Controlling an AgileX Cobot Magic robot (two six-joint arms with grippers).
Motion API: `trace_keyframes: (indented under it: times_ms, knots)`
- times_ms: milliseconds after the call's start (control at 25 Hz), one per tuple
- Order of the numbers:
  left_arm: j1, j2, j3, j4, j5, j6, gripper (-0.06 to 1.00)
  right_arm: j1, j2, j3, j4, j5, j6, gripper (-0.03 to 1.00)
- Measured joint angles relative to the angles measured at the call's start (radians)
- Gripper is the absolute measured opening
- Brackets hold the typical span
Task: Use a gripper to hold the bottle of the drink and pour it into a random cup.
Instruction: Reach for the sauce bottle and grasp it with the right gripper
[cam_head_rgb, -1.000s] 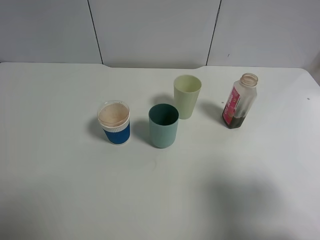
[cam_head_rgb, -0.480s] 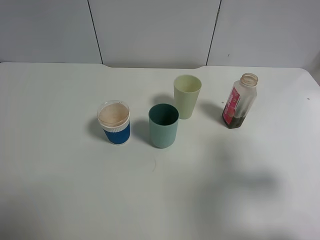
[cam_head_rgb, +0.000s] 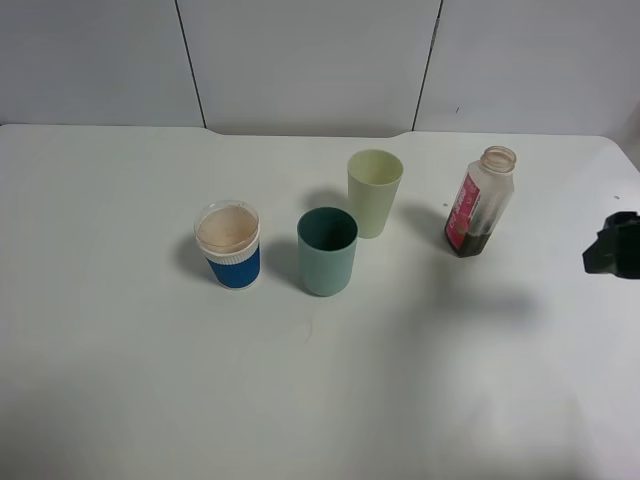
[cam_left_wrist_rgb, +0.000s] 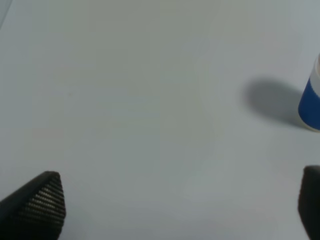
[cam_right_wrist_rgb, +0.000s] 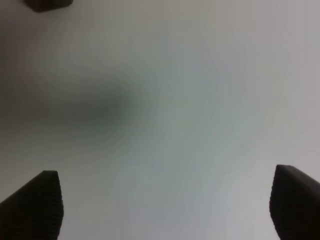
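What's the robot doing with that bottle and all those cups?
Nothing is being held yet. The right tool is open, off to the right of the bottle, not touching it. The bottle stands upright with a little dark drink at the bottom. The pale yellow-green cup is the cup closest to it.

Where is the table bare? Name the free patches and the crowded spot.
Free: the whole front of the table, nearer the camera than the cups; its left side beyond the blue-and-white cup; the strip behind the yellow-green cup and the bottle. Crowded: the teal cup stands close between the other two, and the right gripper hangs right of the bottle.
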Motion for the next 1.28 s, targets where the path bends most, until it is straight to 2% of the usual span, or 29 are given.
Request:
trace_keyframes:
  times_ms: [160,520,680,920,1160,1280]
  knots:
    - [0.000,0.000,0.000,0.000,0.000,0.000,0.93,0.005,0.111,0.000,-0.028,-0.129,0.000,0.81]
    - [0.000,0.000,0.000,0.000,0.000,0.000,0.93,0.098,0.322,-0.001,-0.052,-0.408,0.000,0.81]
    - [0.000,0.000,0.000,0.000,0.000,0.000,0.93,0.125,0.383,-0.001,-0.052,-0.469,0.000,0.81]
    - [0.000,0.000,0.000,0.000,0.000,0.000,0.93,0.141,0.510,-0.001,-0.053,-0.609,0.000,0.82]
    - [0.000,0.000,0.000,0.000,0.000,0.000,0.93,0.141,0.596,0.000,-0.078,-0.688,0.000,0.96]
    - [0.000,0.000,0.000,0.000,0.000,0.000,0.93,0.141,0.628,0.000,-0.082,-0.740,0.000,0.99]
